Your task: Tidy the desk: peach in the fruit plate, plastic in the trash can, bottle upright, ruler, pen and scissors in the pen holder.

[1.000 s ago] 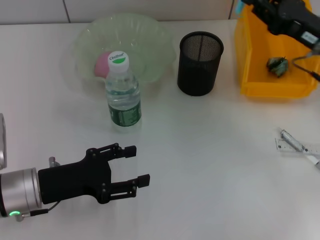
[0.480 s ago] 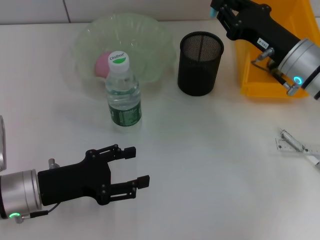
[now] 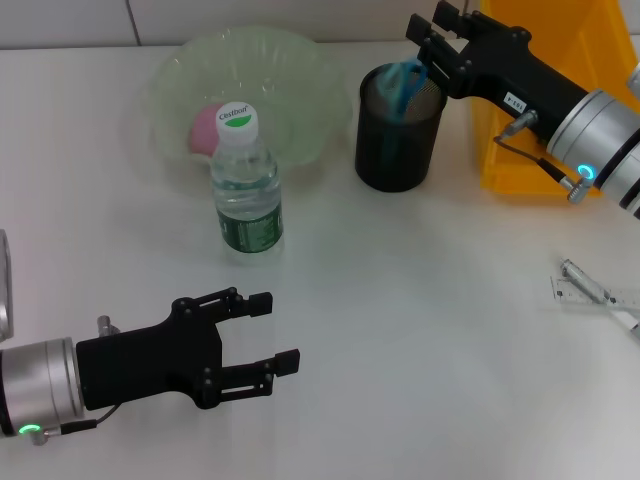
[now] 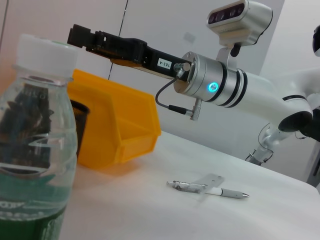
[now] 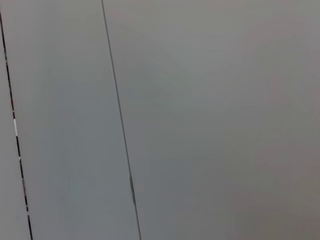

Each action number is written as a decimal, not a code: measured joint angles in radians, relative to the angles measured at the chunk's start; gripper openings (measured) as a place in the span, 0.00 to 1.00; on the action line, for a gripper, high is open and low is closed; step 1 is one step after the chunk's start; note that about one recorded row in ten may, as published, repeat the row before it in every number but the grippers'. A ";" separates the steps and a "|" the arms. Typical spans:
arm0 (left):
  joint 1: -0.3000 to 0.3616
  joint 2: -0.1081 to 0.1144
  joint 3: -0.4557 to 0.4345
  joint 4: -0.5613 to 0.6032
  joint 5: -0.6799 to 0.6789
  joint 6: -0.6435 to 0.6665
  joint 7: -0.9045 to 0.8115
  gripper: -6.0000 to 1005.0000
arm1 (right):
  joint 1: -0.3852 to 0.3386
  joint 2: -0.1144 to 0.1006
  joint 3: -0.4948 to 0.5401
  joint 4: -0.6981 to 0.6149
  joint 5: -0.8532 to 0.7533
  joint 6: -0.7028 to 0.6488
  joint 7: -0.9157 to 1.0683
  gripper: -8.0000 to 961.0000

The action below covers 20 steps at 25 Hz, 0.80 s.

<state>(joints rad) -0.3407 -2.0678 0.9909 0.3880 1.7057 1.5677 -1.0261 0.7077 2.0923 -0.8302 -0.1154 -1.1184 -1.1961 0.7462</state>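
My right gripper hovers over the black mesh pen holder, jaws apart. Blue-handled scissors stand blurred inside the holder, just under the fingers. Only the holder's edge shows in the left wrist view. A pen and a clear ruler lie at the right table edge, also seen in the left wrist view. A pink peach lies in the clear fruit plate. The water bottle stands upright. My left gripper is open and empty at the front left.
The yellow bin stands at the back right, behind my right arm, which hides its contents. The bottle stands between the fruit plate and my left gripper. White table lies between the pen holder and the pen.
My right arm swung from over the yellow bin to above the pen holder. The blue scissors left its fingers and now sit in the holder. The left arm has not moved.
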 joint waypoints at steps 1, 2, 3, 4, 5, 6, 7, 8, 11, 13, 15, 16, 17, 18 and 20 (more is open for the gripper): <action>0.001 0.000 0.000 0.000 0.000 0.000 0.000 0.79 | 0.000 0.000 -0.003 0.000 0.000 0.004 0.000 0.26; 0.001 0.000 0.000 0.000 0.000 0.000 0.000 0.79 | 0.000 0.000 -0.003 0.000 0.000 0.005 0.000 0.30; 0.002 0.000 0.000 0.000 0.000 0.000 0.000 0.79 | -0.001 0.000 -0.003 0.000 0.000 0.006 -0.001 0.33; 0.002 0.000 0.000 0.000 0.000 0.000 0.000 0.79 | -0.003 0.000 -0.004 0.000 0.001 0.006 -0.001 0.37; 0.002 0.000 0.000 0.000 0.000 0.000 0.000 0.79 | -0.004 0.000 -0.004 -0.001 0.002 0.006 -0.001 0.41; 0.002 0.000 0.000 0.000 0.000 0.000 0.000 0.79 | -0.006 0.000 -0.004 -0.001 0.004 0.005 -0.001 0.45; 0.002 0.000 0.000 0.000 0.000 0.000 0.000 0.79 | -0.009 0.000 -0.004 -0.002 0.005 0.002 0.000 0.51; 0.002 0.000 0.000 0.000 0.000 0.000 0.000 0.79 | -0.013 0.000 -0.004 -0.004 0.005 -0.005 0.005 0.56; 0.000 0.000 0.000 0.000 -0.001 0.000 0.000 0.79 | -0.032 -0.007 -0.004 -0.021 -0.003 -0.037 0.046 0.68; -0.001 0.000 0.000 0.000 -0.001 0.001 0.000 0.79 | -0.058 -0.011 -0.005 -0.075 -0.038 -0.056 0.119 0.68; -0.001 0.000 0.000 0.000 -0.001 0.001 0.000 0.79 | -0.099 -0.012 -0.006 -0.177 -0.114 -0.070 0.233 0.68; -0.001 0.000 0.000 0.000 -0.001 0.001 0.000 0.79 | -0.120 -0.012 -0.006 -0.231 -0.161 -0.084 0.298 0.68; -0.003 0.000 0.000 0.000 -0.001 0.003 0.000 0.79 | -0.139 -0.012 -0.006 -0.283 -0.205 -0.100 0.354 0.69; -0.003 0.000 0.000 0.000 -0.001 0.003 0.000 0.79 | -0.158 -0.012 -0.006 -0.343 -0.256 -0.124 0.421 0.69; -0.005 0.000 0.000 0.000 -0.002 0.005 -0.002 0.79 | -0.195 -0.013 -0.006 -0.480 -0.373 -0.175 0.554 0.69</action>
<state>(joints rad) -0.3453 -2.0677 0.9908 0.3883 1.7041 1.5727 -1.0283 0.5122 2.0798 -0.8361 -0.5958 -1.4913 -1.3708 1.3004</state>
